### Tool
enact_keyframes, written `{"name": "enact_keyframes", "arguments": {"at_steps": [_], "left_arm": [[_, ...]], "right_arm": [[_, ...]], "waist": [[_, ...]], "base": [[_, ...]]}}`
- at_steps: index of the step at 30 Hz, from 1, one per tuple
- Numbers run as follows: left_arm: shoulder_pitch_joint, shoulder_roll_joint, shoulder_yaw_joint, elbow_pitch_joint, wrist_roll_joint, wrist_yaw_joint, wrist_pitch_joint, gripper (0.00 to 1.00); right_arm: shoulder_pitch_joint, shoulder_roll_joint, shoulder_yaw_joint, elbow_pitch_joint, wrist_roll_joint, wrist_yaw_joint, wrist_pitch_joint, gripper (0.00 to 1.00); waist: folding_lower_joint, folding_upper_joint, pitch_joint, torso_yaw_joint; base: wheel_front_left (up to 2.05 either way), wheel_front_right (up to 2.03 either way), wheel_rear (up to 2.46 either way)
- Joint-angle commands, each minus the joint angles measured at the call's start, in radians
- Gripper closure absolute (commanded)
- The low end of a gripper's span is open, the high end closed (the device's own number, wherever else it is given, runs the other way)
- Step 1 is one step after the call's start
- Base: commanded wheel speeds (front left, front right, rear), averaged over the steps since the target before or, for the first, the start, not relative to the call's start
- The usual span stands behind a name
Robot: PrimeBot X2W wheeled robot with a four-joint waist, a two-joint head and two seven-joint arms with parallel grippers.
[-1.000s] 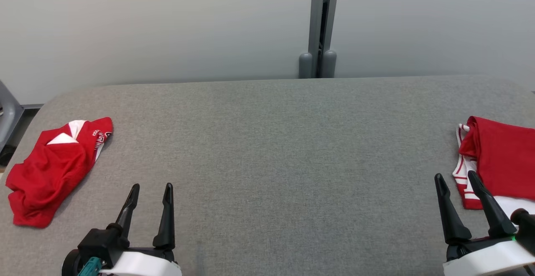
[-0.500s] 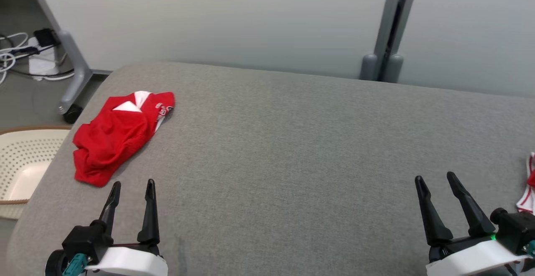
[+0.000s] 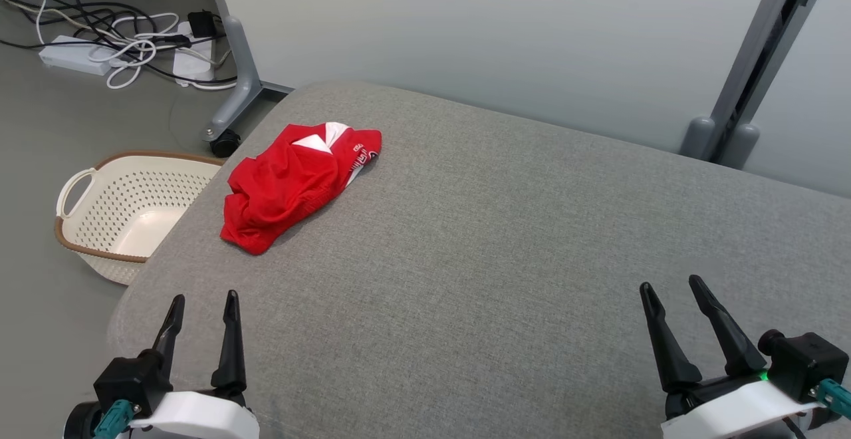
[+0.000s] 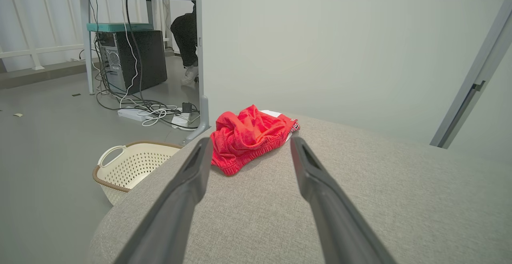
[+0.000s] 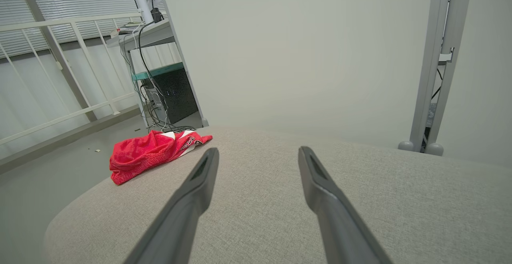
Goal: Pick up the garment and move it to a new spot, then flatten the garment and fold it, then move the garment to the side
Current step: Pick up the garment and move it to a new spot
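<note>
- Your garment (image 3: 299,183) lies in a crumpled red heap near the far left corner of the grey padded table (image 3: 498,259), beside the edge that overlooks the floor basket (image 3: 93,213).
- Your left gripper (image 3: 205,296) hovers at the near left corner, fingers spread wide and holding nothing, well apart from the garment.
- Your right gripper (image 3: 669,283), at the near edge, is equally wide and empty.
- Judging by this, nothing is done: pickup, relocation, flattening, folding and the final move aside all remain.

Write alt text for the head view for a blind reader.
A crumpled red-and-white fabric garment lies at the far left of a grey upholstered table. The left end effector and right end effector are open near its front edge; a cream perforated plastic basket sits on the floor.
</note>
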Motion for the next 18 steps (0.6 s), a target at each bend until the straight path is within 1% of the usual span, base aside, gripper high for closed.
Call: {"name": "enact_keyframes", "arguments": {"at_steps": [1,5,9,11,13,18], "left_arm": [[-0.003,0.007,0.001,-0.006,-0.005,0.003,0.004,0.00],[-0.011,0.012,0.003,-0.028,-0.016,0.003,0.035,0.00],[-0.054,0.037,-0.002,-0.070,-0.026,-0.005,0.119,0.00],[-0.090,0.052,0.000,-0.091,-0.028,-0.002,0.173,0.00],[-0.137,0.079,0.009,-0.097,-0.037,-0.003,0.236,0.00],[-0.286,0.128,0.041,-0.067,-0.099,-0.006,0.444,0.00]], "right_arm": [[-0.006,-0.007,0.002,0.005,0.004,0.000,-0.007,0.00],[-0.012,-0.008,0.016,0.005,0.002,0.000,-0.007,0.00],[-0.028,-0.014,0.022,0.001,0.002,0.000,-0.006,0.00],[-0.038,-0.017,0.027,0.000,0.000,0.000,-0.002,0.00],[-0.050,-0.020,0.033,-0.002,-0.001,0.000,0.003,0.00],[-0.095,-0.026,0.038,-0.006,-0.004,0.000,0.004,0.00]], "waist": [[0.0000,-0.0001,-0.002,0.012],[0.0000,-0.0001,0.006,0.014],[0.0000,-0.0001,0.029,0.005],[0.0000,-0.0001,0.044,-0.001],[0.0000,-0.0001,0.063,-0.014],[0.0000,-0.0001,0.129,-0.064]], "base": [[0.00,0.00,0.00],[0.00,0.00,0.00],[0.00,0.00,0.00],[0.00,0.00,0.00],[0.00,0.00,0.00],[0.00,0.00,0.00]]}}
